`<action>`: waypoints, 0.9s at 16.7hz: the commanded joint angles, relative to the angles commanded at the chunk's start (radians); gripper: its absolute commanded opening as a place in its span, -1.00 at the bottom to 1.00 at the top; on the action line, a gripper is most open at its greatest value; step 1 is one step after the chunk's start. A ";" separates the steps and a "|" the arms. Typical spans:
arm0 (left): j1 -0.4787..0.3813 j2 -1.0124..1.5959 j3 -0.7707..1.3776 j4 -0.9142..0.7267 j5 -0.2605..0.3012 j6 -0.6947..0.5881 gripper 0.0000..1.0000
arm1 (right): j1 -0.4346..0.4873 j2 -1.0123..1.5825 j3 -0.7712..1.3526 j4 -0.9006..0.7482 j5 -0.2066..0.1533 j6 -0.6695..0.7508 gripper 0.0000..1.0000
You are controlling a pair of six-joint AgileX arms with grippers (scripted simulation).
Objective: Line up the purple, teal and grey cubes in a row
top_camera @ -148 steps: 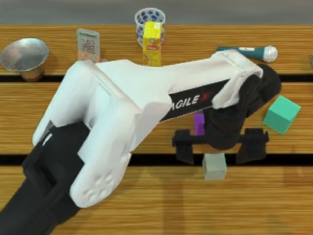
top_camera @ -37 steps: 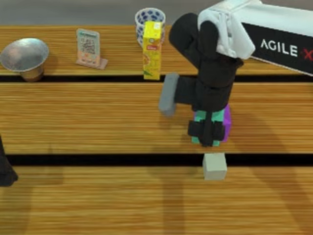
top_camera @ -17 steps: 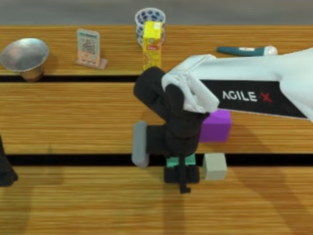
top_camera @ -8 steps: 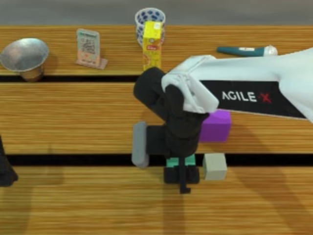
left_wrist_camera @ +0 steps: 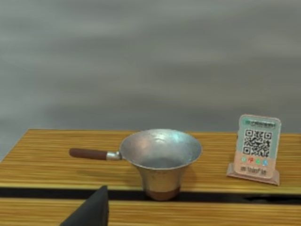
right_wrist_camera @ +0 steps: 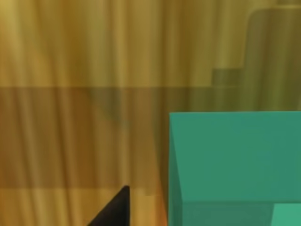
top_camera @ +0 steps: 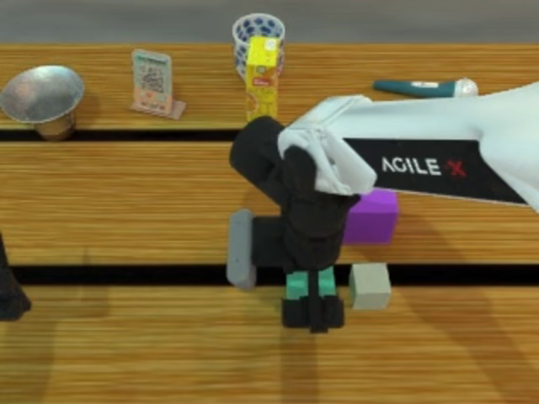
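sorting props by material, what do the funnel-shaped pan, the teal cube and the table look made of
Pan: looks like brushed metal, with a dull silver sheen and soft highlights; its handle is dark brown, maybe wood. Teal cube: flat matte colour without grain or shine, possibly plastic or painted. Table: wood-look planks with fine streaky grain.

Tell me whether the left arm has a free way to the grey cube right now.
Probably not. The left arm sits parked at the table's left edge, and the right gripper, over the teal cube, stands directly left of the grey cube, blocking that approach.

Teal cube (top_camera: 299, 285), purple cube (top_camera: 370, 216), pale grey cube (top_camera: 370, 286); yellow carton (top_camera: 262, 74); blue-dotted white cup (top_camera: 257, 29).
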State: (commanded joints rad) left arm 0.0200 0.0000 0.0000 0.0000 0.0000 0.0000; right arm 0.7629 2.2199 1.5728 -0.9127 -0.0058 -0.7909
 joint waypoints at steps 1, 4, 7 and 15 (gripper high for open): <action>0.000 0.000 0.000 0.000 0.000 0.000 1.00 | 0.000 0.000 0.000 0.000 0.000 0.000 1.00; 0.000 0.000 0.000 0.000 0.000 0.000 1.00 | 0.000 0.000 0.000 0.000 0.000 0.000 1.00; 0.000 0.000 0.000 0.000 0.000 0.000 1.00 | -0.002 -0.001 0.000 0.000 0.000 0.000 1.00; 0.000 0.000 0.000 0.000 0.000 0.000 1.00 | 0.005 -0.071 0.139 -0.216 -0.001 -0.004 1.00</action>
State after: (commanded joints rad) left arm 0.0200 0.0000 0.0000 0.0000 0.0000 0.0000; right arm 0.7679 2.1490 1.7118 -1.1283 -0.0066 -0.7947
